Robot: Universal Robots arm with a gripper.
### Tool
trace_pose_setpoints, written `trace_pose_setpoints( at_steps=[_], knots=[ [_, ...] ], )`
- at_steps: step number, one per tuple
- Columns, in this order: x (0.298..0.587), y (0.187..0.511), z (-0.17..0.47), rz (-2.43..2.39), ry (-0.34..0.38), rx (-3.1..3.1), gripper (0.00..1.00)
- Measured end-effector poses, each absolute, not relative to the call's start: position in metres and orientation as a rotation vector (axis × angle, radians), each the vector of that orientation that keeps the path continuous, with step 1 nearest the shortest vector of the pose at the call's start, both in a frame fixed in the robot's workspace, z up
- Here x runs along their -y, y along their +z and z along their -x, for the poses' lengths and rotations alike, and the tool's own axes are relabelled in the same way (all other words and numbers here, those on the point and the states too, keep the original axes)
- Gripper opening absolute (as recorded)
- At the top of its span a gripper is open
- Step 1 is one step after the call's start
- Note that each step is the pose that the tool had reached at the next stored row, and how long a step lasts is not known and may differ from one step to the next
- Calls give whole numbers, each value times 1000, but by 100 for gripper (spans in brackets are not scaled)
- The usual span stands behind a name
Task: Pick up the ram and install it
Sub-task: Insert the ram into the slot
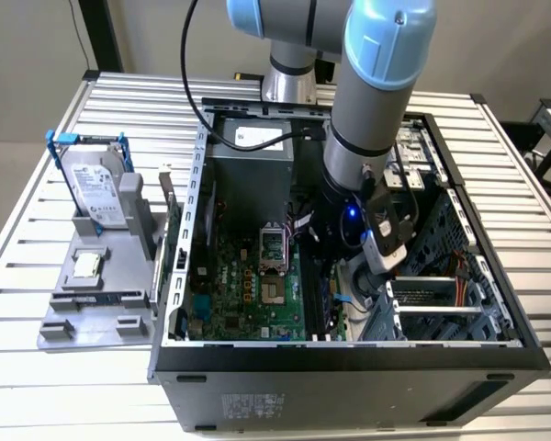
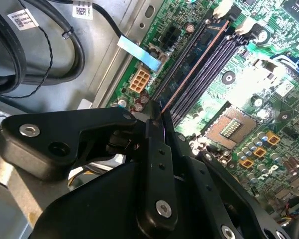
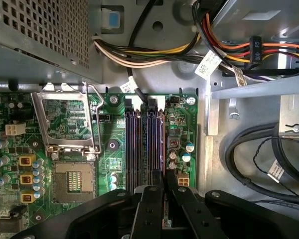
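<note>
The ram is a thin dark strip standing on edge along the outermost of the motherboard's black slots, beside the green board's edge. In the first wrist view the ram runs from my fingertips toward the slot's far latch. My gripper is shut on the strip's middle, with both black fingers pressed flat against it. I cannot tell whether the strip is fully seated. In the exterior view my gripper reaches down into the open computer case, over the board's right part.
The open processor socket lies beside the slots. Thick black cables and coloured power wires run close by. A drive cage fills the case's right side. Outside, a grey fixture holds a blue-framed hard drive and a square chip.
</note>
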State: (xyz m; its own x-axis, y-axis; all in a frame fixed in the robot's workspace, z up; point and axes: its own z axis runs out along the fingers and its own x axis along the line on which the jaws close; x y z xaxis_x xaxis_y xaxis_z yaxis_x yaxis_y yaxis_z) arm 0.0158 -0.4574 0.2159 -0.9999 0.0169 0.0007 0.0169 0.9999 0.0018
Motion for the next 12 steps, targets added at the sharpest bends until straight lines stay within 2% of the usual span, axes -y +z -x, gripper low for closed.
trace_pose_setpoints(
  at_steps=[12],
  knots=[
    [457, 216, -16, 27, 24, 3127, 0]
  ],
)
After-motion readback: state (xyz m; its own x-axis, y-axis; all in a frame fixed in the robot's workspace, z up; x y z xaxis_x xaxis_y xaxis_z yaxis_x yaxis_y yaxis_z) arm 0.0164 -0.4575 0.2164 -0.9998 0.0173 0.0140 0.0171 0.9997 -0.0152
